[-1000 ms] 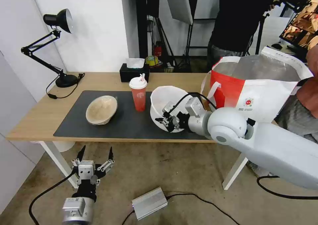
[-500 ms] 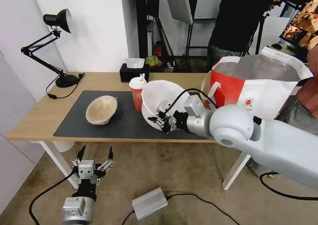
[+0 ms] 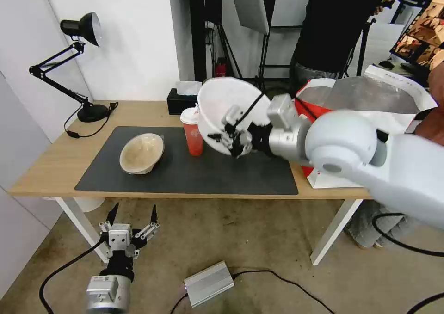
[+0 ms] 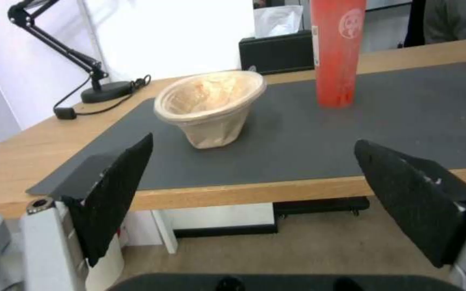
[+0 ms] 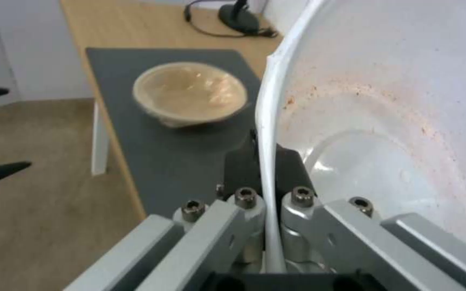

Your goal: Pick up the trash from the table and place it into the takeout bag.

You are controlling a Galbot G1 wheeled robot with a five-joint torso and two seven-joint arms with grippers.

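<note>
My right gripper [image 3: 227, 138] is shut on the rim of the wide white bowl [image 3: 227, 106], holding it tilted in the air above the dark mat [image 3: 185, 175], between the red cup and the takeout bag [image 3: 365, 101]. In the right wrist view the bowl's rim [image 5: 268, 133] runs between the closed pads, with reddish specks inside. The red drink cup [image 3: 193, 130] with its white lid stands on the mat. The beige pulp bowl [image 3: 141, 153] lies tilted on the mat's left half. My left gripper [image 3: 132, 218] is held open in front of the table's front edge, a little above the table top, its fingers [image 4: 115, 194] wide apart.
A black tissue box [image 3: 184, 100] sits at the table's back edge behind the cup. A black desk lamp [image 3: 76, 64] stands at the back left corner with its cord. A silver box [image 3: 209, 284] and cables lie on the floor. A person stands behind the bag.
My right gripper has lifted the white bowl off the mat, straight up, now level with the bag's opening. The left arm has not moved.
</note>
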